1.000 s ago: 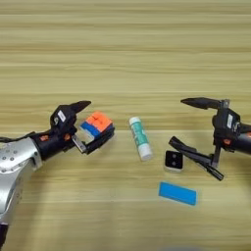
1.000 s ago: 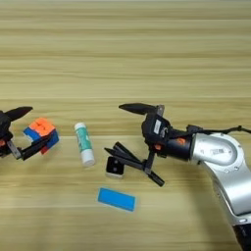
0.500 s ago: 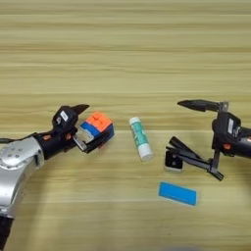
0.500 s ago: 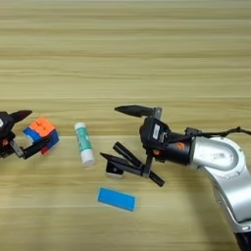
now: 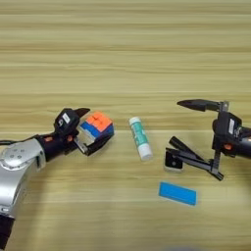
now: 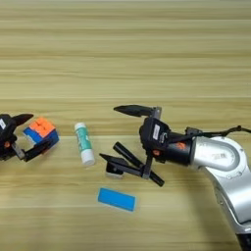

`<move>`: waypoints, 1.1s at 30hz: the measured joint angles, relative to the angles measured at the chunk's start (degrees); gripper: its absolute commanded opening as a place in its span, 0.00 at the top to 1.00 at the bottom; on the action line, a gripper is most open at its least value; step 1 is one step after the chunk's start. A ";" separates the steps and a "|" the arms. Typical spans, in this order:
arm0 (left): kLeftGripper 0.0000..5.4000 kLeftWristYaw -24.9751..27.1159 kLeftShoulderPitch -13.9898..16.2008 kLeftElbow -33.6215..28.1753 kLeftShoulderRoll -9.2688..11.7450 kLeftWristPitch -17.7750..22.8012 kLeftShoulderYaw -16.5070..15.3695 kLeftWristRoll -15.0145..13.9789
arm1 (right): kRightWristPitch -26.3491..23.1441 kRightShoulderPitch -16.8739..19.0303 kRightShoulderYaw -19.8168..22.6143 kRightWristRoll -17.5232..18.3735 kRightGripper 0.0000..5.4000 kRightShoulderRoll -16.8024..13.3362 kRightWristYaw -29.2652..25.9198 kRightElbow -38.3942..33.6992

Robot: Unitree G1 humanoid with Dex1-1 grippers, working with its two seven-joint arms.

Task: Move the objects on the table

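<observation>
Table carries four objects: puzzle cube at left, sitting between the open left gripper fingers — grasp step judged not yet done. Blue block, glue stick and the tiny square piece lie free; right gripper fingers spread wide, lower one clear of the piece. Next move likely calls for lifting the cube clear without slip.

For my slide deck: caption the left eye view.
Left gripper open around the puzzle cube; right gripper open beside the small square piece, glue stick and blue block between.
</observation>
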State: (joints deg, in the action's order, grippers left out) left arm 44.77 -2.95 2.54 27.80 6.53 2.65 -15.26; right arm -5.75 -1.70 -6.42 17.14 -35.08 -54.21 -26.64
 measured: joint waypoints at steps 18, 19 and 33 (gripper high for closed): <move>0.00 0.95 0.13 1.27 0.07 0.02 0.61 1.35 | -0.81 0.77 -0.07 0.95 0.00 -0.60 0.46 -4.43; 0.00 0.95 0.13 1.44 0.07 0.02 0.61 1.36 | -1.00 0.87 -0.02 1.22 0.00 -0.64 0.58 -4.82; 0.00 0.82 0.15 2.66 0.05 0.02 1.14 1.55 | -1.25 2.09 0.29 2.48 0.00 -1.44 1.27 -7.00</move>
State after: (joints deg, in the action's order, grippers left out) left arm 45.59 -2.80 5.20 27.84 6.55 3.79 -13.71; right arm -7.00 0.39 -6.13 19.62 -36.51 -52.94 -33.63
